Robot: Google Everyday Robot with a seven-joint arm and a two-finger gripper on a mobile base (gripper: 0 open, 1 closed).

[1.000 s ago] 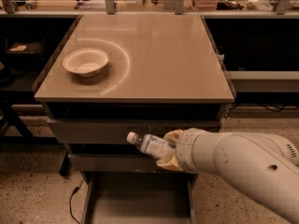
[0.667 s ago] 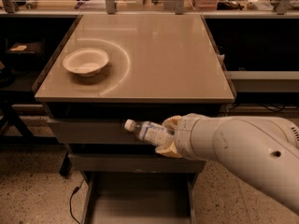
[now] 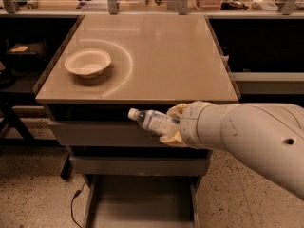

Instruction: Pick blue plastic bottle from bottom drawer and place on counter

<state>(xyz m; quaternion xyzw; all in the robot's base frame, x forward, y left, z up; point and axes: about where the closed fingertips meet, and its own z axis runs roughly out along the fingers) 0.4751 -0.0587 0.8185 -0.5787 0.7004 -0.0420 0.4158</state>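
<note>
Here, one blue plastic bottle (image 3: pixel 151 120), clear with a white cap and pale label, lies nearly level at mid-frame, cap pointing left. It sits just below the front edge of the one counter (image 3: pixel 161 51), a glossy beige slab with a faint curved ring. The single gripper (image 3: pixel 171 124), at the end of a smooth white arm, is clamped around the bottle's base, yellowish pads above and below. One shallow white bowl (image 3: pixel 88 62) sits upper left on the counter. One bottom drawer (image 3: pixel 142 203), flat grey metal, stands open at bottom centre, beneath two grey drawer fronts (image 3: pixel 104 135).
</note>
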